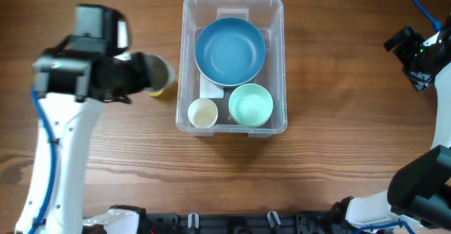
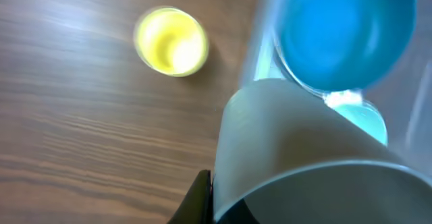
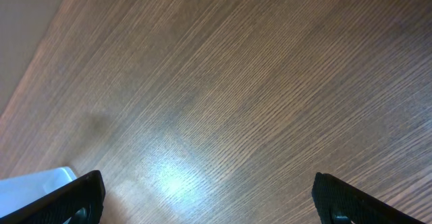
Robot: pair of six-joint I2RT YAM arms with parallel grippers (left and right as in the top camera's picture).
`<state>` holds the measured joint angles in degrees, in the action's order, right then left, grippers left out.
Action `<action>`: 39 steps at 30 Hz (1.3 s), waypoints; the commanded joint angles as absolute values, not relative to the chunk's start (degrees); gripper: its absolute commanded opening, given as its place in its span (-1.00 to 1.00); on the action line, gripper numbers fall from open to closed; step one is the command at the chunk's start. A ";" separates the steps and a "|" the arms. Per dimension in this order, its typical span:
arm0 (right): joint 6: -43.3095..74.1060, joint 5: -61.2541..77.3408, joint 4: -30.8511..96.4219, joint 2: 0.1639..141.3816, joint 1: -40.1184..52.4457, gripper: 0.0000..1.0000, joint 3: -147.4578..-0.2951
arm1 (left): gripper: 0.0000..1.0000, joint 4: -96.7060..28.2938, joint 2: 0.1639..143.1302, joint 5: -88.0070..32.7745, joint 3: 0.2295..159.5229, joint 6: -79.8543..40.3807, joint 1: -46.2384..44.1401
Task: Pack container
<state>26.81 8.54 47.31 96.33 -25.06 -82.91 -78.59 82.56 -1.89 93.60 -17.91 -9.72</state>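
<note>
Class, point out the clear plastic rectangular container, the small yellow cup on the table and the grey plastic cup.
Clear plastic rectangular container (image 1: pixel 184 65), overhead view, left wall.
Small yellow cup (image 2: pixel 170 40), left wrist view, inner bottom.
Grey plastic cup (image 2: pixel 297 136), left wrist view, curved side wall.

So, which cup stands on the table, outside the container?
The yellow cup, on the table left of the container. The cream cup and mint cup stand inside it; the left gripper holds the grey cup.

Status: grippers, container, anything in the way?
Left gripper shut on grey cup, beside container. Right gripper open over table. Container holds blue bowl, mint cup, cream cup. Yellow cup outside, near left gripper.
</note>
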 commanded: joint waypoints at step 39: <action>27.09 8.62 47.18 96.79 -24.95 0.99 -82.91 | 0.05 -60.47 101.82 -7.66 79.48 -18.44 6.92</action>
